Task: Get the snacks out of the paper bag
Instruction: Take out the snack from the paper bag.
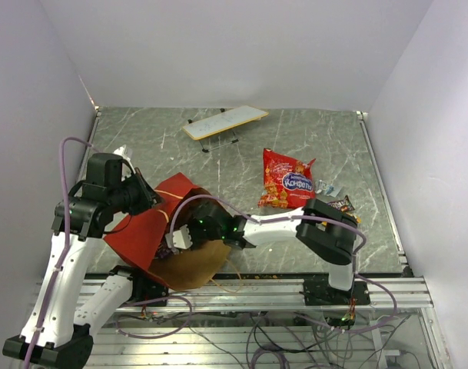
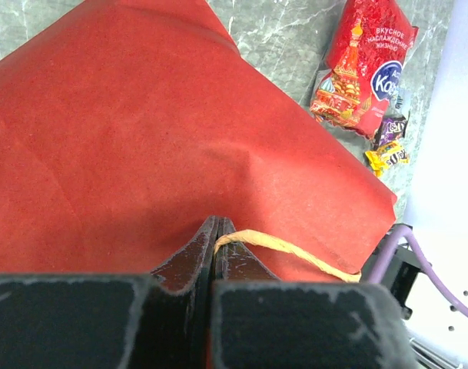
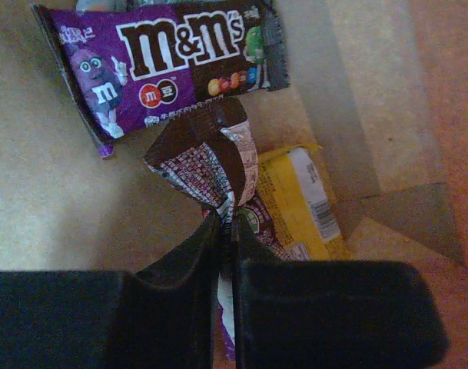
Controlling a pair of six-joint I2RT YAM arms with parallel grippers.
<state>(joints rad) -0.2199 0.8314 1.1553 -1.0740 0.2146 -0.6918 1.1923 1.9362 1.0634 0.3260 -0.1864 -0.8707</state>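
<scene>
We are getting partway through: the chip bag (image 1: 286, 181) and small packets (image 1: 337, 201) are lying out on the table (image 1: 218, 165), our left gripper (image 2: 217, 227) is pinching the paper bag (image 2: 141, 131) by its cord handle, and our right gripper (image 3: 227, 223) is clamping a brown packet (image 3: 207, 157) inside, with a purple packet (image 3: 164, 54) and a yellow packet (image 3: 295, 200) waiting.

Overhead view softly lit, faint shadow under the flat white board on thin legs (image 1: 224, 122); right wrist view inside the red paper bag with brown kraft lining (image 3: 49, 192) dim, yellow-tinted, grainy, with crumpled brown candy packet (image 3: 207, 157) and black fingers (image 3: 168, 300) out of focus.
</scene>
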